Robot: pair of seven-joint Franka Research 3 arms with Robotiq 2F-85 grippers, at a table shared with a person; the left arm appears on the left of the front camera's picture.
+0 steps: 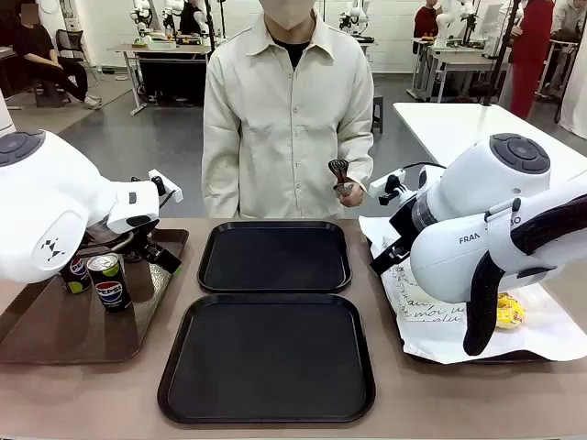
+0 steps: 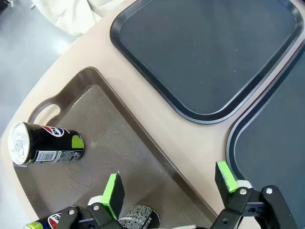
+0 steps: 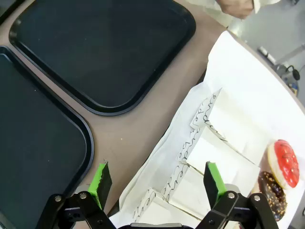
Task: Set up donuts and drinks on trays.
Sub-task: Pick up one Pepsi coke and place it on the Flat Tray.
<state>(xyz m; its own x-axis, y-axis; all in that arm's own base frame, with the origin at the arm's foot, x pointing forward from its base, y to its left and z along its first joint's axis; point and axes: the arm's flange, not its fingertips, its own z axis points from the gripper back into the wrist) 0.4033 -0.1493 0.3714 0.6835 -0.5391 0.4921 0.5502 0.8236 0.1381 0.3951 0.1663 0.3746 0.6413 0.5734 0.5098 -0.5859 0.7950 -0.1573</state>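
Two black trays (image 1: 275, 257); one brown tray (image 1: 55, 321); three Pepsi cans (image 2: 45, 143); three unboxed donuts: one red donut (image 3: 284, 163), one chocolate donut (image 3: 273, 194), one yellow donut (image 1: 510, 312); about four white paper boxes (image 3: 233, 121).

— What does the left arm (image 1: 46, 215) cover in the front view?
— The brown tray's (image 1: 55, 335) far-left part and half of the rear can (image 1: 75, 273).
— And at the left wrist?
— The bottom edge cuts two cans: the middle can (image 2: 138, 217) between the fingers (image 2: 113, 188), and the corner can (image 2: 45, 223). The near black tray (image 2: 276, 143) runs off the right.
— The right side?
— The right arm (image 1: 486, 229) hides much of the white paper (image 1: 550, 335). A yellow donut (image 1: 510, 312) peeks from behind its black sleeve (image 1: 481, 302). The box script (image 3: 183, 157) is only partly readable, and the small dark object (image 1: 340, 174) the person holds is too small to make out.
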